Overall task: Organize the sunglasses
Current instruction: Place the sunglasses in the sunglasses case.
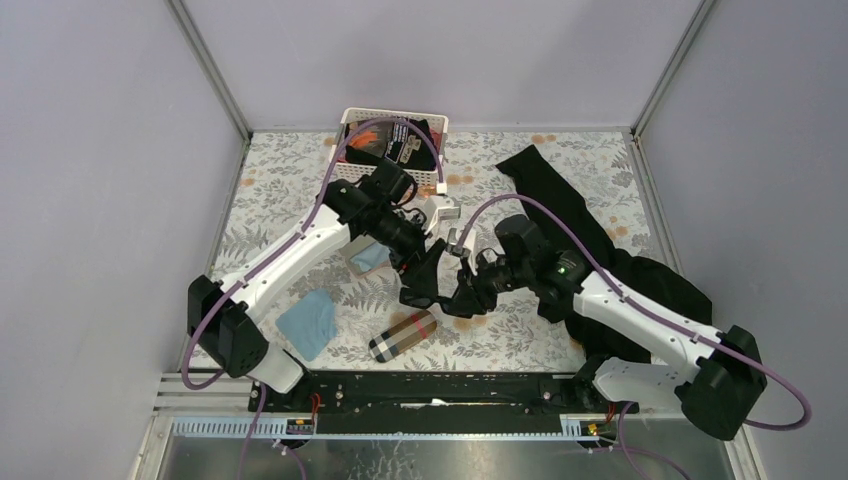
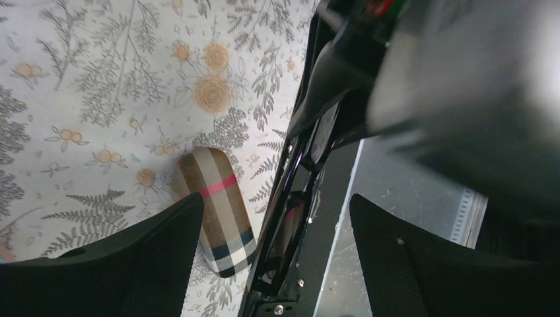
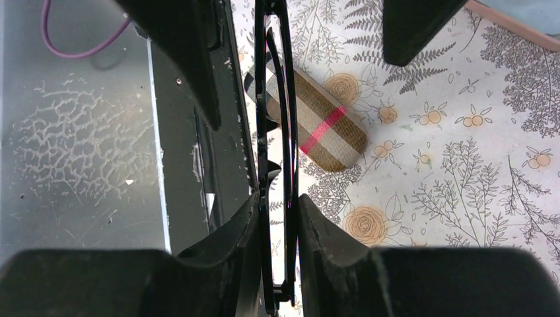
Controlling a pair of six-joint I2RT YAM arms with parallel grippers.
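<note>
The black-framed sunglasses (image 1: pixel 428 288) are held folded above the table between both grippers. My right gripper (image 1: pixel 462 297) is shut on them; in the right wrist view its fingers (image 3: pixel 245 228) pinch the frame (image 3: pixel 274 132) edge-on at the gripper's centre (image 3: pixel 277 206). My left gripper (image 1: pixel 418 268) is open. In the left wrist view its centre (image 2: pixel 275 201) straddles the sunglasses (image 2: pixel 290 218), and its fingers (image 2: pixel 145 257) stand wide apart without touching them. The wire-framed pair is not clearly visible; an orange patch (image 1: pixel 366 150) lies in the basket.
A plaid case (image 1: pixel 403 336) lies on the floral table below the sunglasses, also seen in both wrist views (image 2: pixel 218 211) (image 3: pixel 320 125). Two light-blue cloths (image 1: pixel 308 322) (image 1: pixel 368 256) lie at left. A white basket (image 1: pixel 440 122) stands at the back. A black cloth (image 1: pixel 600 245) lies at right.
</note>
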